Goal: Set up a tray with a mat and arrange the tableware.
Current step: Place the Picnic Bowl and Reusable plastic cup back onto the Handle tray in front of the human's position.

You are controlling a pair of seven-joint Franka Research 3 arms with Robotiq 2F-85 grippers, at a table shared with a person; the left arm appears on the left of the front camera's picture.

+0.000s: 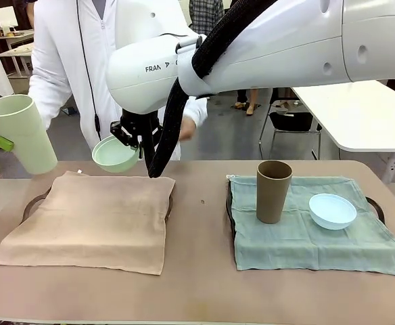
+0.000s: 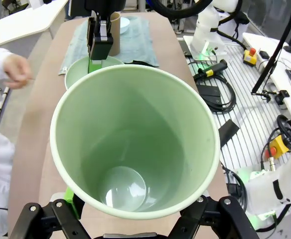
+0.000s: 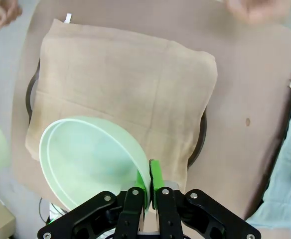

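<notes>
With the right gripper [image 3: 150,191] pinching the mint green bowl [image 1: 115,154] by its rim above the brown mat [image 1: 93,220] and the left gripper [image 2: 130,211] holding the pale green cup [image 1: 23,133] aloft, lower each level onto separate spots.

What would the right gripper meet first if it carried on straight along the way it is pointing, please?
Probably the beige mat over the left tray: the right gripper, pinching the mint green bowl's rim, points down at it, though depth is unclear.
</notes>
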